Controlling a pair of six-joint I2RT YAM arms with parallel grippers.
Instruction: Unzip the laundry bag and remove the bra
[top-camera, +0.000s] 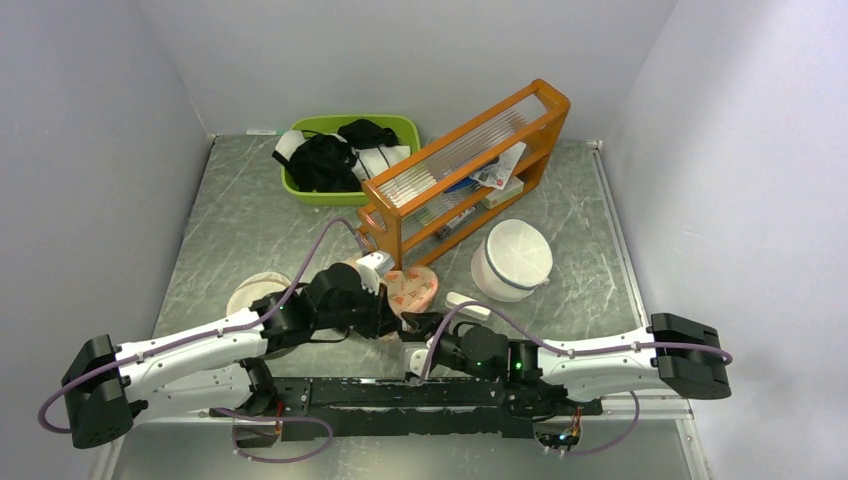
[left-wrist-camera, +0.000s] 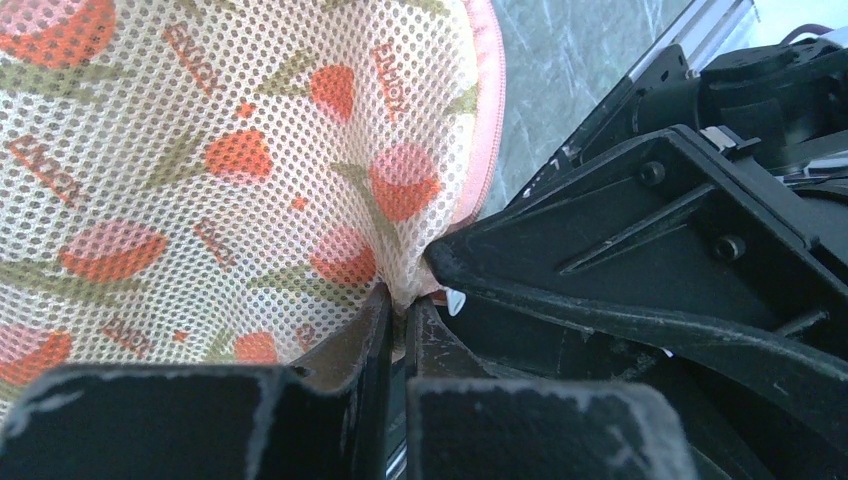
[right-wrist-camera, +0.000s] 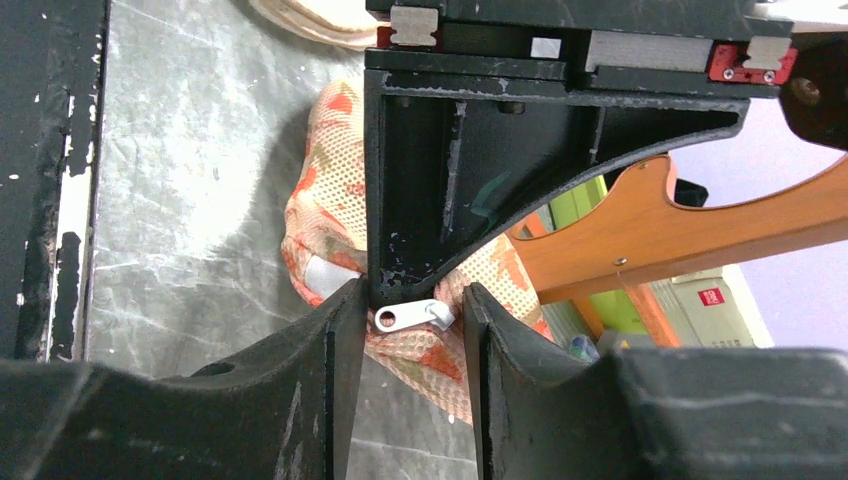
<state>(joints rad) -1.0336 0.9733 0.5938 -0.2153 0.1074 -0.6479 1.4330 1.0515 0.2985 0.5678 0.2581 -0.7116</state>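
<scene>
Peach mesh laundry bag (top-camera: 415, 288) lies mid-table beside wooden rack (top-camera: 553, 103); bra unseen. Left gripper (left-wrist-camera: 398, 318) pinches bag edge. Right gripper (right-wrist-camera: 410, 300) jaws apart, straddling zipper pull (right-wrist-camera: 410, 317). Risk: thin tab slips free on closing.

The laundry bag (left-wrist-camera: 200, 180) is matt, perforated mesh cloth edged with woven pink tape; its zip pull (right-wrist-camera: 410, 316) is bright polished metal. The right gripper (right-wrist-camera: 412, 300) is matt black plastic, scuffed pale at the edges. The table (right-wrist-camera: 200, 200) is smooth, stone-veined and faintly shiny, and the rack (right-wrist-camera: 700, 225) is glossy varnished wood.
</scene>
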